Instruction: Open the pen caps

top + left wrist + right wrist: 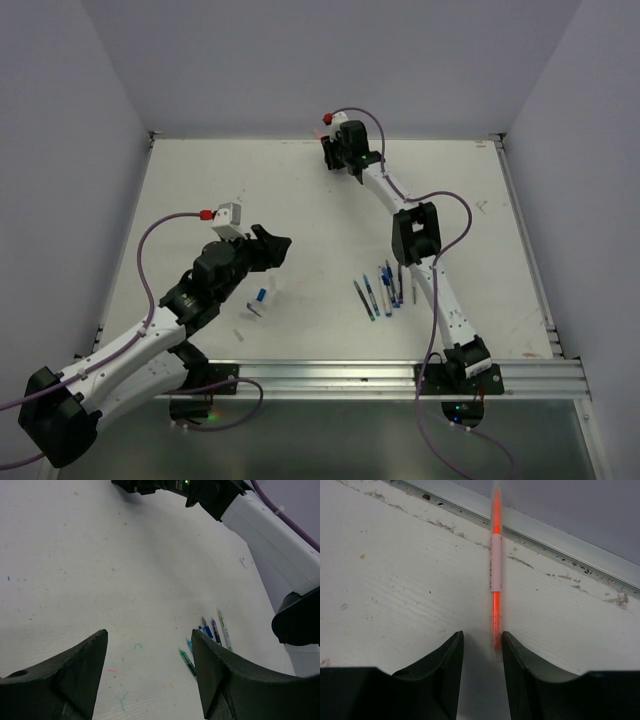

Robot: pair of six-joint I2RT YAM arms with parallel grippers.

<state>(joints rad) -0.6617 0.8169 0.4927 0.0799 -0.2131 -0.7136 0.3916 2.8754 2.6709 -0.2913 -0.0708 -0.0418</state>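
Observation:
Several thin stick pens [385, 290] lie in a loose cluster right of the table's middle; they also show in the left wrist view [214, 630], beyond the right jaw. A small blue pen cap [261, 296] lies on the table just below my left gripper [276, 244]. In its wrist view the left gripper [150, 635] hangs open and empty above bare table. My right gripper [333, 155] reaches to the far edge. An orange-red pen [495, 555] lies there pointing across the back rail. Its near end sits between the slightly parted jaws of the right gripper [482, 636], ungripped and blurred.
A metal rail [560, 535] runs along the table's far edge, crossed by the orange-red pen. A small pale piece [252, 311] lies beside the blue cap, and another [240, 335] nearer the front. The right arm [280, 535] crosses the left wrist view's upper right.

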